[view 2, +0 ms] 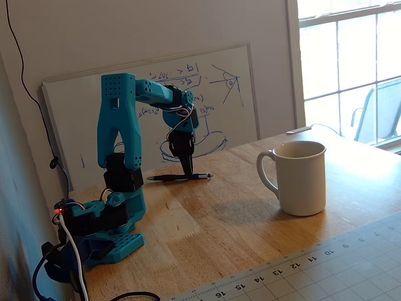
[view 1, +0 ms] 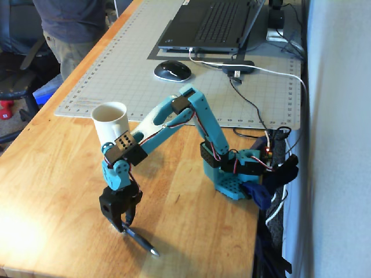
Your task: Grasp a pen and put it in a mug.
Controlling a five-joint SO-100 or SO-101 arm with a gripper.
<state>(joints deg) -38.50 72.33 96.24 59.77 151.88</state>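
The dark pen point(view 1: 143, 241) lies flat on the wooden table near its front edge; in the other fixed view it point(view 2: 169, 178) lies in front of the whiteboard. My gripper point(view 1: 124, 226) points straight down with its fingertips on the pen, and its jaws stand closed around the pen's shaft point(view 2: 187, 173). The pen is level with the table top. The cream-white mug point(view 1: 111, 121) stands upright and apart from the gripper, partly behind my forearm; in the other fixed view it point(view 2: 301, 179) stands far right of the pen, handle to the left.
A grey cutting mat point(view 1: 116, 63) with a laptop point(view 1: 208, 23) and a mouse point(view 1: 172, 70) lies beyond the mug. A whiteboard point(view 2: 238, 94) leans on the wall behind the pen. A person point(view 1: 69, 29) stands at the table's far left. Cables point(view 1: 255, 110) run by my base.
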